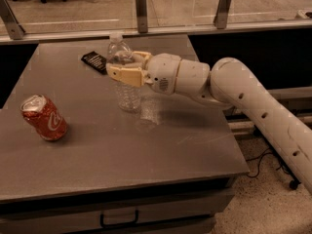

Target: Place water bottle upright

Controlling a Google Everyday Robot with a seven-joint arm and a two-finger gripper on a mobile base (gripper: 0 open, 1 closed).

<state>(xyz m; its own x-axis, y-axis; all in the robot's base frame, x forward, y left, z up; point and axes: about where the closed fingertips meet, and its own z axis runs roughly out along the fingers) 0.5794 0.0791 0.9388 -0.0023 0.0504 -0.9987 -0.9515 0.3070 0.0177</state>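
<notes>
Camera view: the tool point(122, 65) grips the water bottle point(128, 96), upright with its base on the worktop point(146, 150); next, I'd say, release gently and withdraw.

The white arm point(234, 89) reaches in from the right, its gripper point(123, 65) held level, fingers point(125, 75) closed around the water bottle point(128, 95)

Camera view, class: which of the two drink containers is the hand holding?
The water bottle, clear ribbed plastic, standing upright with the hand closed around its middle. The red soda can sits apart on the table, toward the picture's left, untouched.
</notes>
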